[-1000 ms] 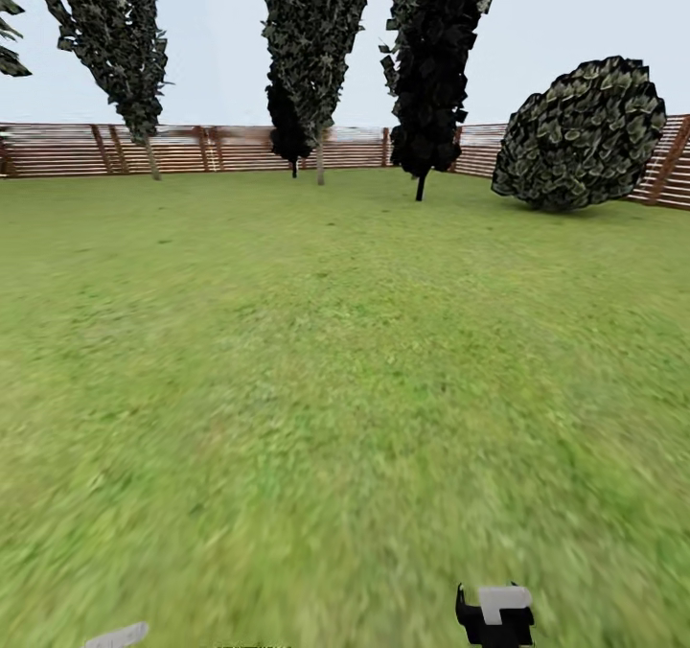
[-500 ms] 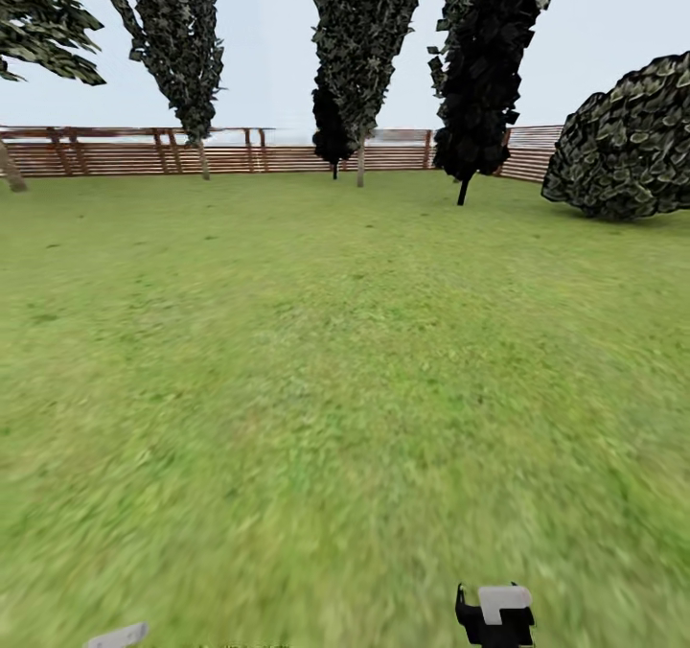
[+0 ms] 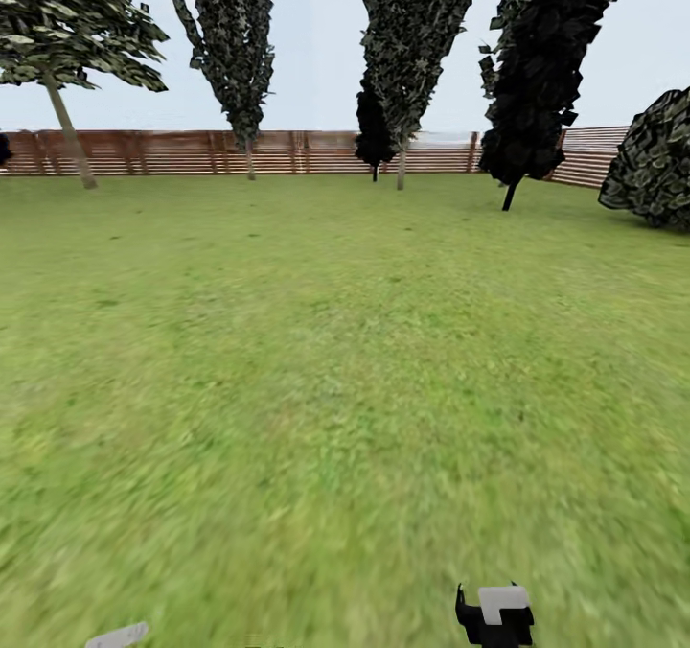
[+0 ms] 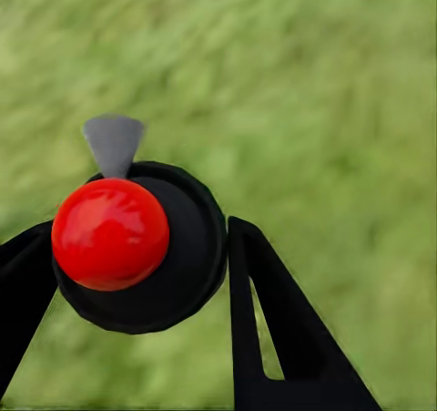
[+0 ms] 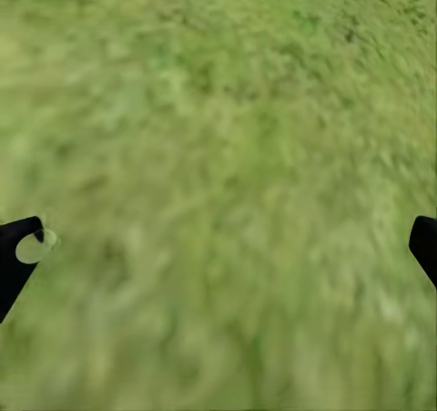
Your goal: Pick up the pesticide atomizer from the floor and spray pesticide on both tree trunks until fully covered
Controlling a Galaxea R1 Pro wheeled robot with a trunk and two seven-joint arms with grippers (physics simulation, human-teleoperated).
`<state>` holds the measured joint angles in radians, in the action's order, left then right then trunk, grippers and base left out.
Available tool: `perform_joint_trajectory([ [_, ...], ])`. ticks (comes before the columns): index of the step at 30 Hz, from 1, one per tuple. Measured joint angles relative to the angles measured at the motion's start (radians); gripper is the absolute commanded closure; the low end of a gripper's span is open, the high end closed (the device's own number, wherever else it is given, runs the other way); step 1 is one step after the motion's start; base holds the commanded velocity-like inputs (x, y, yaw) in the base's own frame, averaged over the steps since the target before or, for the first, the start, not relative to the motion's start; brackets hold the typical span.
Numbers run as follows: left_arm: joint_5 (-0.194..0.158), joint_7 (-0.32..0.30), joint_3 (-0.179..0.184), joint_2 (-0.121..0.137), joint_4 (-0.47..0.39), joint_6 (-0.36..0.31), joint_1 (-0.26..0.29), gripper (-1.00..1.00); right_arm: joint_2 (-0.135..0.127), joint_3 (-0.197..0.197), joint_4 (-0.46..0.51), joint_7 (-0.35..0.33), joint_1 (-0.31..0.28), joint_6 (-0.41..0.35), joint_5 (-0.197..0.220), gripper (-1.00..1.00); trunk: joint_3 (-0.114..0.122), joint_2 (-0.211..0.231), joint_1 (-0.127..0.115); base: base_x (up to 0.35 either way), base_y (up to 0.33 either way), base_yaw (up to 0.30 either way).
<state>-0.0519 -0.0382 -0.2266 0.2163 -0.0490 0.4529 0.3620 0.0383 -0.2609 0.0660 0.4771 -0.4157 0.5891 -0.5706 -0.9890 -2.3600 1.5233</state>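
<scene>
**Atomizer in L gripper, robot out on lawn, trees far off**

L wrist view: pesticide atomizer (image 4: 137, 247) sat between the fingers of the left gripper (image 4: 137, 274), pinched on its black round body, one finger (image 4: 273, 329) tight against its side. Red cap and grey nozzle tab faced the cam. Judged rigid plastic, light-ish, smooth, could slip or twist; hold on the wide body looked right, keeps nozzle free.

Right gripper (image 5: 218, 247) spread wide, nothing in it, grass below.

Head view: open lawn (image 3: 335, 389), slat fence (image 3: 287, 151) across 12 o'clock. Broad-crowned tree (image 3: 67, 25) w/ pale leaning trunk (image 3: 69, 130) at 10 o'clock, prob. a target. Narrow dark trees (image 3: 546, 63) at 12–1, round bush (image 3: 656, 159) at 2. All well apart from robot; spraying not yet possible.
</scene>
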Motion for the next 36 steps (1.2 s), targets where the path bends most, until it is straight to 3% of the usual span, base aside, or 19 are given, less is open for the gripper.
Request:
perform_joint_trajectory([
  [36, 0.001, 0.0, 0.0, -0.001, 0.0, 0.0, 0.0, 1.0, 0.0, 0.0, 0.0, 0.0, 0.0, 0.0, 0.0, -1.0, 0.002, 0.0, 0.0, 0.0, 0.0, 0.277],
])
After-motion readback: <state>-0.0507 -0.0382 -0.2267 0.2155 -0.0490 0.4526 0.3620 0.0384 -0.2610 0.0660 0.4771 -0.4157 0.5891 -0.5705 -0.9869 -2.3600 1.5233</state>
